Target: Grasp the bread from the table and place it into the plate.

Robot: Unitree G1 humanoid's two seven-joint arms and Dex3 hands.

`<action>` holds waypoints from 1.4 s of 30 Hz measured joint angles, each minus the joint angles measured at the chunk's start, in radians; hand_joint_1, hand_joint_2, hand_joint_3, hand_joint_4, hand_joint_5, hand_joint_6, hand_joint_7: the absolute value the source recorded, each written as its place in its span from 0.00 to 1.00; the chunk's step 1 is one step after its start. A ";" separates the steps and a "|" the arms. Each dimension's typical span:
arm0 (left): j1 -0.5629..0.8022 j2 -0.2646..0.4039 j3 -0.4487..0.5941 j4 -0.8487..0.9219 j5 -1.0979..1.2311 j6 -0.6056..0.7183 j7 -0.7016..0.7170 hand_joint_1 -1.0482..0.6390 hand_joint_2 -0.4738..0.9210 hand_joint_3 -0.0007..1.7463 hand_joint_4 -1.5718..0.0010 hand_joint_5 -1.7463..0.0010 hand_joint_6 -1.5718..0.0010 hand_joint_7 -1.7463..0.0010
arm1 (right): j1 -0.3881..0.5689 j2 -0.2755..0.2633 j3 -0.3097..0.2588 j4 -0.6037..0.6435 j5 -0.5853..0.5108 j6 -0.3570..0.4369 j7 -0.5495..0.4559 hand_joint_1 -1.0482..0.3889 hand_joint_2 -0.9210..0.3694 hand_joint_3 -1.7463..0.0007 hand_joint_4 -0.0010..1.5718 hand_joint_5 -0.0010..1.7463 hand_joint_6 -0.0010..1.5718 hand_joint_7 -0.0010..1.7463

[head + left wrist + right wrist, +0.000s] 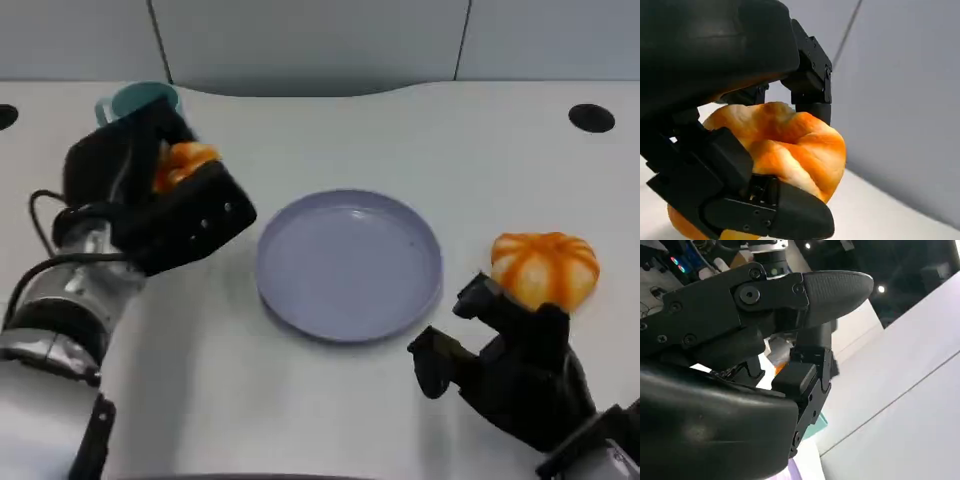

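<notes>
Gripped in the left hand above the desk's left side, a bread remains undelivered to the plate, while the right hand is held empty, fingers apart.

A white desk spreads wide, with a black round hole at its far right. Beyond it stand pale grey wall panels split by dark seams.

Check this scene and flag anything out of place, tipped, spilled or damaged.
Nothing stands out. The left hand holds one bread clear of the table, intact. A second bread sits upright on the table by the right hand. The plate lies flat and bare; the teal cup stands upright.
</notes>
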 measured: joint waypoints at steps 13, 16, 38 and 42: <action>-0.012 -0.164 -0.086 0.000 0.062 -0.090 -0.023 0.00 1.00 0.16 0.50 0.15 0.54 0.30 | -0.038 0.004 0.007 0.035 -0.001 0.000 0.030 0.17 0.00 0.87 0.61 0.80 0.56 0.52; -0.012 -0.195 -0.111 0.000 0.079 -0.090 -0.027 0.00 1.00 0.14 0.48 0.24 0.51 0.37 | -0.034 0.004 0.009 0.027 -0.001 0.021 0.018 0.17 0.00 0.87 0.61 0.79 0.56 0.51; -0.030 -0.221 -0.412 0.021 0.341 0.140 -0.096 0.00 1.00 0.41 1.00 1.00 1.00 1.00 | -0.007 0.021 0.013 -0.042 -0.005 0.027 -0.012 0.19 0.00 0.86 0.61 0.81 0.56 0.49; -0.041 -0.210 -0.426 0.020 0.347 0.154 -0.092 0.00 1.00 0.44 1.00 1.00 1.00 1.00 | -0.017 0.028 0.012 -0.022 -0.005 0.008 -0.003 0.19 0.00 0.85 0.61 0.79 0.58 0.45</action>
